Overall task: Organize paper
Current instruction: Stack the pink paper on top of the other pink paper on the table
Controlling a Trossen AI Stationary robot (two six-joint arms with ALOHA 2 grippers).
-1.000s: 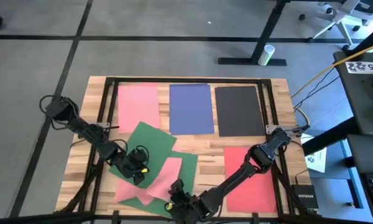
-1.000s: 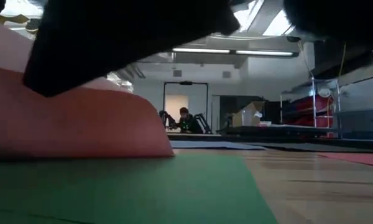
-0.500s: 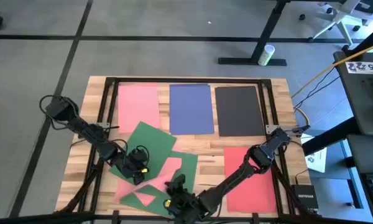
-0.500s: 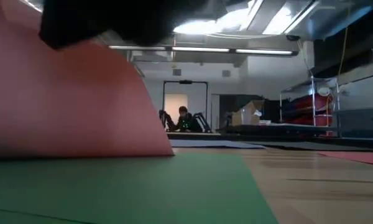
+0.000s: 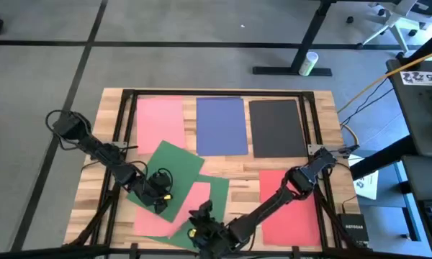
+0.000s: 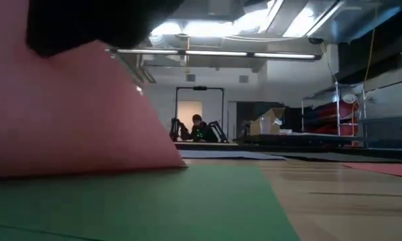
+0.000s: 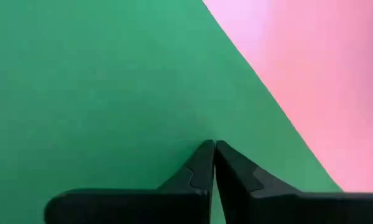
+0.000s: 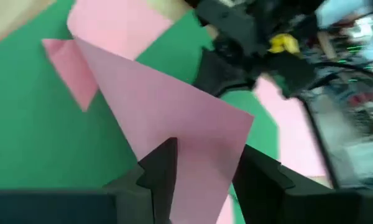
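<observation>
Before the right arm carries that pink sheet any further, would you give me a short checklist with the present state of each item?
1. Right gripper holds the loose pink sheet between its fingers: not ok, they stand apart.
2. Left gripper shut, tips on the tilted green sheet: ok.
3. Sheet lifted clear of the lower green sheet: not ok, one edge rests on it.
4. Pink stack at the table's far left visible as a destination: ok.
5. Only one sheet gripped: not ok, none is.

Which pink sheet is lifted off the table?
The loose pink sheet near the front edge, at the right gripper's open fingers; the other pink sheet lies flat at the back.
</observation>
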